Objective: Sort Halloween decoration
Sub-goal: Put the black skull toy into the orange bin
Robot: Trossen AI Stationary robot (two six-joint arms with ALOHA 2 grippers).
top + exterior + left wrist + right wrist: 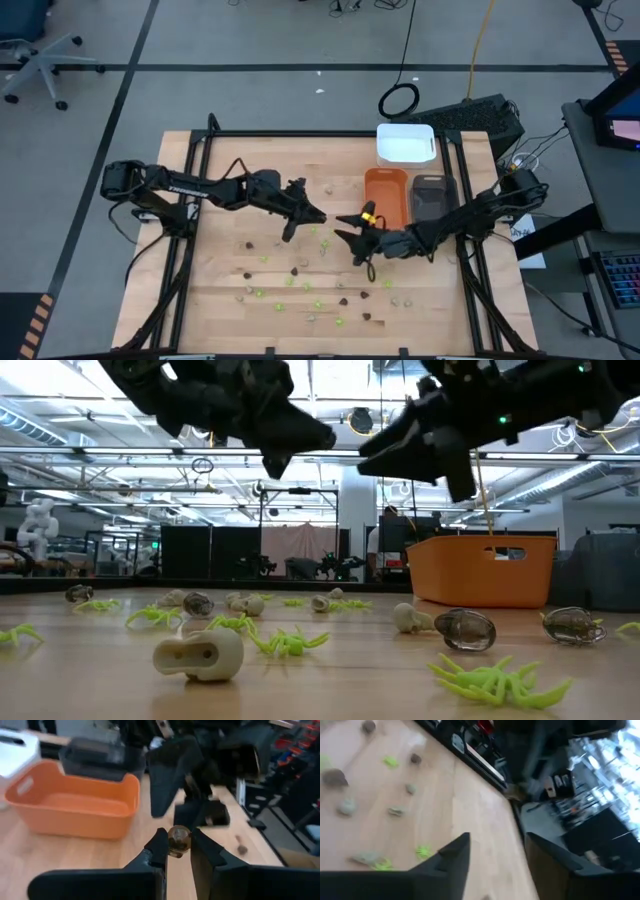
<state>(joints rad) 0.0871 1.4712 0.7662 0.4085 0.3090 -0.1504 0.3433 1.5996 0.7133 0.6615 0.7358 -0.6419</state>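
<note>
From where I stand, most of the sorting looks undone: the Halloween decoration (300,285) is scattered across the near half of the wooden worktop (220,300), lime-green spidery bits, dark brown lumps and pale skull-like pieces all mixed together, well apart from the trays. The low view shows a pale skull piece (199,656) and a green spider (497,681) lying close to the camera, untouched. The orange tray (385,192) looks empty in the left wrist view; the white tray (405,143) and the grey tray (432,196) sit beside it, and I cannot tell what, if anything, lies in them. The left end effector (177,851) hangs over the middle of the worktop, clamped on a small round brownish piece (178,840), not far from the orange tray. The right end effector (495,851) hovers just opposite it with its fingers apart and nothing between them. I would judge this an early stage, with nearly all pieces left to go.
</note>
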